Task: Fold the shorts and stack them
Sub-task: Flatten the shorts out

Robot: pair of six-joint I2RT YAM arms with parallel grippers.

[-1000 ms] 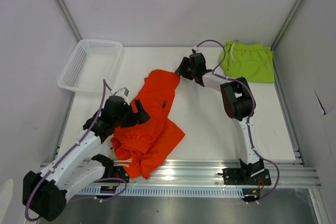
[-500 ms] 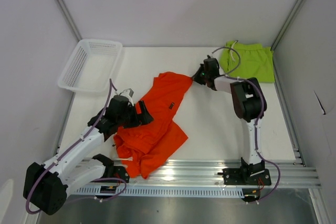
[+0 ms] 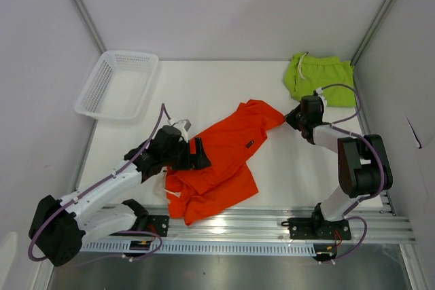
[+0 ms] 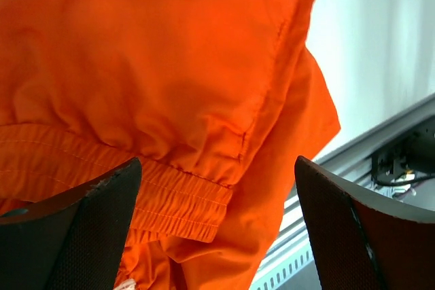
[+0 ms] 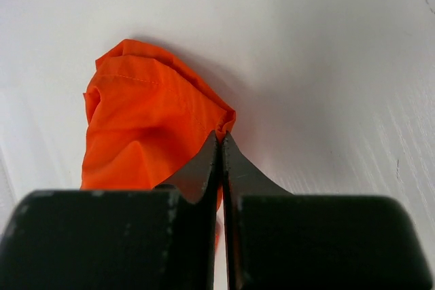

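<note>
Top external: fixed, high above and behind arm bases, looks down and forward over whole table [image 3: 285, 168]; far off.

Left wrist: sits behind left gripper [image 4: 217, 161], looks out along spread fingers, very near. Orange shorts [image 4: 170, 66] fill view between and ahead of tips; rail [image 4: 367, 137] off to pincer's right.

Right wrist: sits behind right gripper [image 5: 221, 137], looks past pinched tips, near. Shorts' corner at tips, bare table beyond.

Shared: orange shorts in all three; wrist views cover its opposite ends.
</note>
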